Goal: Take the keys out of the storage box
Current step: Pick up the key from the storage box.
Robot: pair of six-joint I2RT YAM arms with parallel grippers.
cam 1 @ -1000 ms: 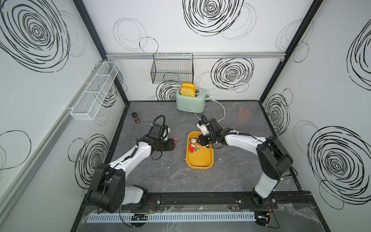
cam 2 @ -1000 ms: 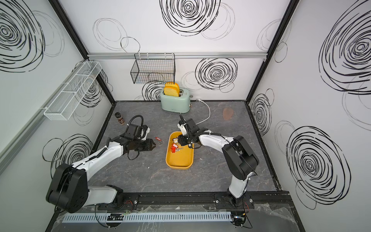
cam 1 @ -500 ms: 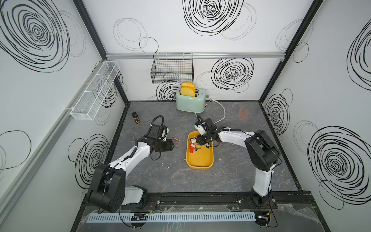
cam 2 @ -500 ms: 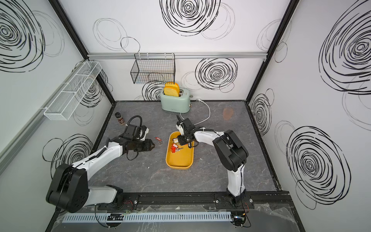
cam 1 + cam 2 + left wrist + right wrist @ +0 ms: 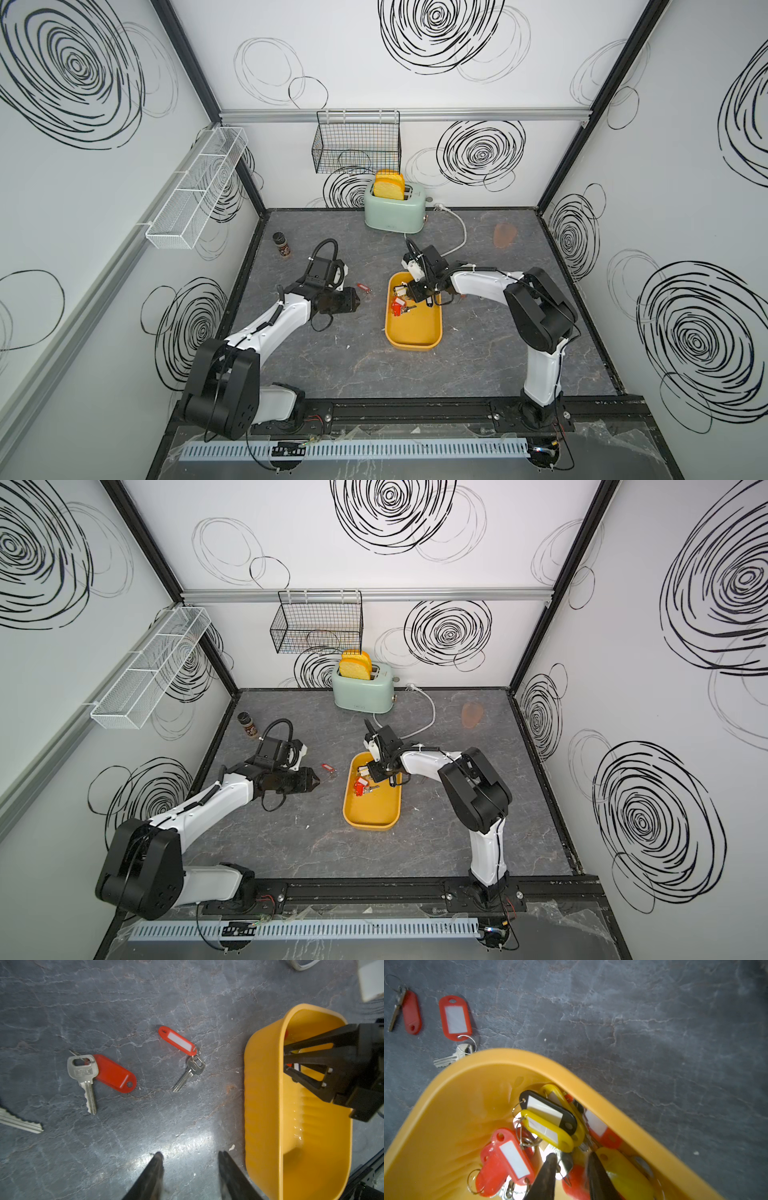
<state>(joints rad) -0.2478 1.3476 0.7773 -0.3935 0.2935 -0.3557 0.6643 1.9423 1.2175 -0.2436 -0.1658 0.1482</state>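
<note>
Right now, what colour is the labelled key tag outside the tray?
Red key tag; left wrist view.

The storage box [image 5: 261,1095] is smooth, glossy yellow plastic. The keys [image 5: 188,1075] are bare silver metal, faintly shiny, on glossy plastic tags [image 5: 178,1041] with matt white inserts. The table [image 5: 145,991] looks like matt, veined grey stone.
</note>
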